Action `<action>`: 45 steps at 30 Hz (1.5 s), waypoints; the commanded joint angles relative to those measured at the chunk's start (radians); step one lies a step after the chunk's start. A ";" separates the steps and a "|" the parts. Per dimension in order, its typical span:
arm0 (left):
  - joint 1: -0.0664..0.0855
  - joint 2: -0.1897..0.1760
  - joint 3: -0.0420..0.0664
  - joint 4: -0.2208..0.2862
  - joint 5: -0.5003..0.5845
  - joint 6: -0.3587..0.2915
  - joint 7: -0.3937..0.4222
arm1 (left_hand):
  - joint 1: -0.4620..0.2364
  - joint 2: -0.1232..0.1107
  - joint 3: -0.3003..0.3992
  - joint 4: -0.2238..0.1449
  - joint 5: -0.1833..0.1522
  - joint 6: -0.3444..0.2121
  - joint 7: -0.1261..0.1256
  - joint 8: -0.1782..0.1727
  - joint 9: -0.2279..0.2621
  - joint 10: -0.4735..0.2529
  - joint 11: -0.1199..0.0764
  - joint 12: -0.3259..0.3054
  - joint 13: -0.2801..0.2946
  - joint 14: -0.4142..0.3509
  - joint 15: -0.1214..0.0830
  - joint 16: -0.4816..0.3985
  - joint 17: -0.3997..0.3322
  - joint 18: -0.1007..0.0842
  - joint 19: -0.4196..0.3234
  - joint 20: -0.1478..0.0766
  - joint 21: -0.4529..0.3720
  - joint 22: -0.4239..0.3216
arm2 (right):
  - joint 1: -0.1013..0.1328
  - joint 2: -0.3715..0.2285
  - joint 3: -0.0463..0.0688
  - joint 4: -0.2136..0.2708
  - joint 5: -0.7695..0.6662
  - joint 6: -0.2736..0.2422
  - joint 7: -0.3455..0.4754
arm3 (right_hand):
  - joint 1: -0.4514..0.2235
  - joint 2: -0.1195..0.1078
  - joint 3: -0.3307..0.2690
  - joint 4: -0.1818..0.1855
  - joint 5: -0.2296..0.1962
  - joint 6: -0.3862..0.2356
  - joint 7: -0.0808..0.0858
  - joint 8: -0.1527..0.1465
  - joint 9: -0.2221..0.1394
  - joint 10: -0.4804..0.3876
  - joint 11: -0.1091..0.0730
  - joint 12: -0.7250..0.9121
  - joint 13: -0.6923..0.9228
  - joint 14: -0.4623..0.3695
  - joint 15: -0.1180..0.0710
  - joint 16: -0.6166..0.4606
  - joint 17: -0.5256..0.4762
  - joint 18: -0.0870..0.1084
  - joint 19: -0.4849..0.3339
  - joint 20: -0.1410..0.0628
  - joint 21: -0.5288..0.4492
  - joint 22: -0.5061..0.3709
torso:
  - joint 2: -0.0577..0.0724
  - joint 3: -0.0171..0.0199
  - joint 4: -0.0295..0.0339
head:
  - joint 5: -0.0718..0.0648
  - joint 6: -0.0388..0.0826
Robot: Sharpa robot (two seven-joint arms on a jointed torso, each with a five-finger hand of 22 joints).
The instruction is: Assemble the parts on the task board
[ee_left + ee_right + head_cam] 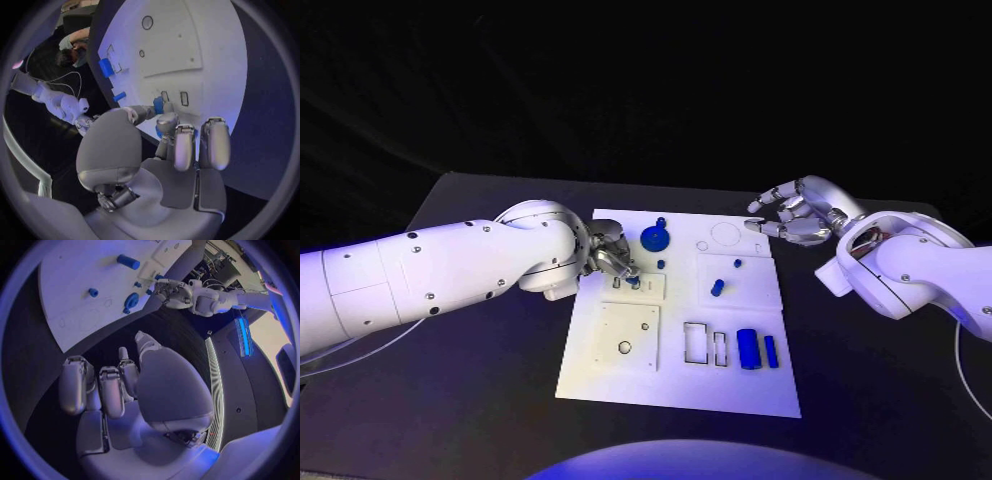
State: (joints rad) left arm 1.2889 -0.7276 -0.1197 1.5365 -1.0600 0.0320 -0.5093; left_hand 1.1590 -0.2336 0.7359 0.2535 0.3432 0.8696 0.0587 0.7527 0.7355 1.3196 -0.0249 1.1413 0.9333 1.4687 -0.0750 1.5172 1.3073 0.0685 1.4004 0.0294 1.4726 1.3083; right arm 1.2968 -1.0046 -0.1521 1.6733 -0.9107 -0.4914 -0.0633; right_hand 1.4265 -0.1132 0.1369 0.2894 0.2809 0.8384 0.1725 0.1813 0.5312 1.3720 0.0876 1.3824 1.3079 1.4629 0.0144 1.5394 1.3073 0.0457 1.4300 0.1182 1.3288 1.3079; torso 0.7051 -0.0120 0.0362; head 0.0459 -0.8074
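white task board (678,385), small blue parts (749,348), L hand (610,257) over it

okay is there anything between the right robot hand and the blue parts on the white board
Nothing visible stands in the way. The right robot hand hovers off the task board's far right corner, holding nothing. The nearest small blue part sits on a raised white plate. The left robot hand works at the opposite edge.

A matte black rectangular table (488,400) spreads across the scene, its far edge meeting a dark backdrop. Thin pale cables (65,80) trail beyond the table's edge, seen from the left wrist.
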 commanded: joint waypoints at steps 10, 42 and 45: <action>-0.005 0.017 -0.001 -0.007 -0.065 -0.017 0.009 | -0.008 -0.005 0.212 -0.212 0.019 0.017 -0.007 -0.008 0.002 0.010 -0.001 0.002 0.002 0.074 -0.007 0.006 0.141 -0.013 0.007 0.000 0.004 0.019 | -0.001 -0.001 0.000 0.002 -0.018 -0.007 -0.005 | -0.013 -0.001 0.006 -0.001 0.007 -0.003 0.000 0.006 -0.001 -0.004 0.000 -0.002 0.022 0.085 0.000 -0.006 0.177 0.016 -0.006 0.002 -0.003 0.115 | 0.003 -0.0009 -0.0001 | 0.003 -0.001; -0.013 0.030 -0.002 -0.014 -0.142 0.055 -0.001 | -0.010 -0.009 0.211 -0.216 0.033 0.025 -0.010 -0.007 0.006 0.008 -0.003 -0.007 -0.009 0.074 -0.009 0.007 0.143 -0.013 0.006 -0.001 0.004 0.018 | -0.001 0.002 0.000 0.003 -0.018 0.000 -0.001 | -0.014 -0.001 0.007 -0.001 0.011 -0.003 -0.001 0.007 -0.001 -0.004 0.000 -0.002 0.022 0.085 0.000 -0.007 0.175 0.016 -0.006 0.002 -0.003 0.115 | 0.002 -0.0005 -0.0002 | 0.006 -0.015; -0.014 0.029 -0.002 -0.014 -0.146 0.066 -0.002 | -0.011 -0.009 0.211 -0.216 0.035 0.026 -0.010 -0.007 0.007 0.008 -0.004 -0.008 -0.011 0.074 -0.010 0.007 0.144 -0.014 0.007 -0.001 0.005 0.020 | -0.001 0.002 0.000 0.004 -0.018 0.002 -0.001 | -0.014 -0.001 0.007 -0.001 0.011 -0.003 -0.001 0.007 -0.001 -0.004 0.000 -0.002 0.022 0.085 0.000 -0.007 0.175 0.016 -0.006 0.002 -0.003 0.115 | 0.002 -0.0005 -0.0010 | 0.008 -0.017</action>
State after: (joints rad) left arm 1.2775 -0.6994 -0.1208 1.5229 -1.1891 0.0651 -0.5111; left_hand 1.1421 -0.2505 0.7458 0.2436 0.3718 0.8898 0.0496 0.7429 0.7408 1.3229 -0.0281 1.1376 0.9235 1.4651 -0.0785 1.5211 1.3081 0.0687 1.4009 0.0287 1.4725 1.3078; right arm 1.2966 -1.0036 -0.1521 1.6752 -0.9170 -0.4978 -0.0669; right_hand 1.4225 -0.1172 0.1369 0.2893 0.2886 0.8384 0.1725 0.1813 0.5312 1.3720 0.0876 1.3824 1.3075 1.4629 0.0144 1.5394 1.3079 0.0458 1.4300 0.1182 1.3289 1.3074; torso 0.7070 -0.0125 0.0356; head 0.0525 -0.8225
